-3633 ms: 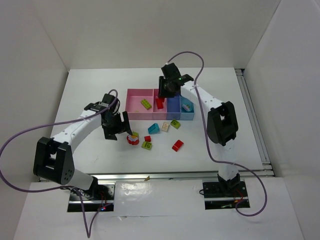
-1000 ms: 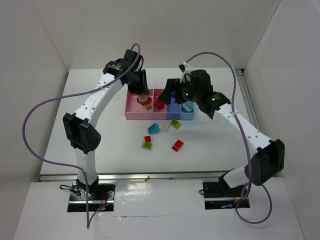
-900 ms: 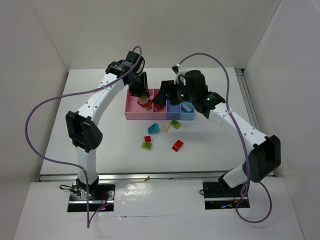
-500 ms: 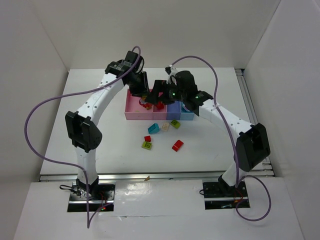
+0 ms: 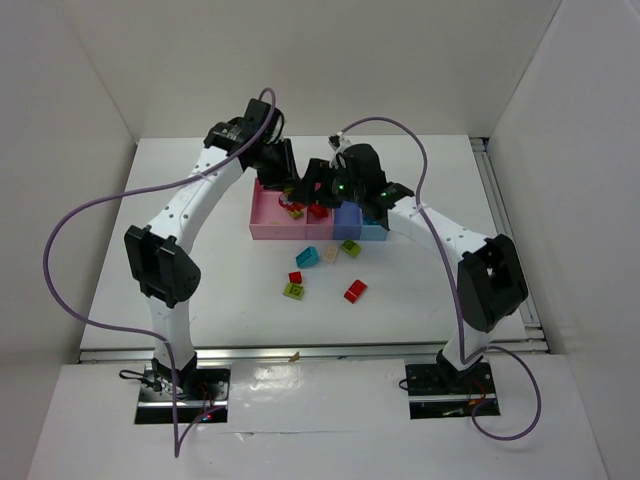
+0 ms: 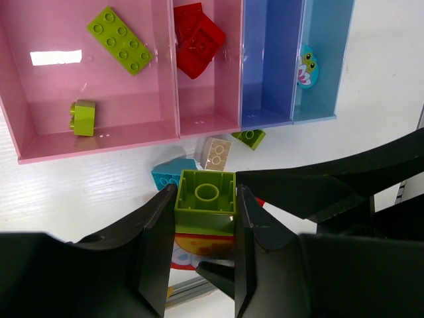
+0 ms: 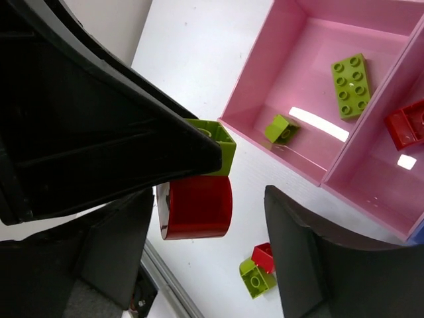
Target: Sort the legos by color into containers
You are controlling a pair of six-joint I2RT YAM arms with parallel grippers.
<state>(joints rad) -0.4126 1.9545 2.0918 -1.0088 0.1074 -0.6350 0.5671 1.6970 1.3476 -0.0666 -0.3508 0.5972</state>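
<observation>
- Left gripper (image 6: 205, 199) clamps green brick (image 6: 206, 205), red round piece (image 7: 195, 207) stuck beneath, aloft near pink bin (image 6: 46, 106).
- Right gripper (image 7: 211, 199) open, straddling red piece.
- Next, I judge: pinch it, pull the two apart.

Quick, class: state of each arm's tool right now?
Left tool: closed on the lime green brick atop the red round piece.
Right tool: open around that red round piece.

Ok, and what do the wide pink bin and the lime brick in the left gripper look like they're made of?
The wide pink bin looks like glossy moulded plastic: its floor mirrors a bright patch of light, and its walls are thin and even. The lime brick is probably hard plastic with a smooth, slightly shiny finish, judging by its crisp moulded edges and the round ring on its face.
</observation>
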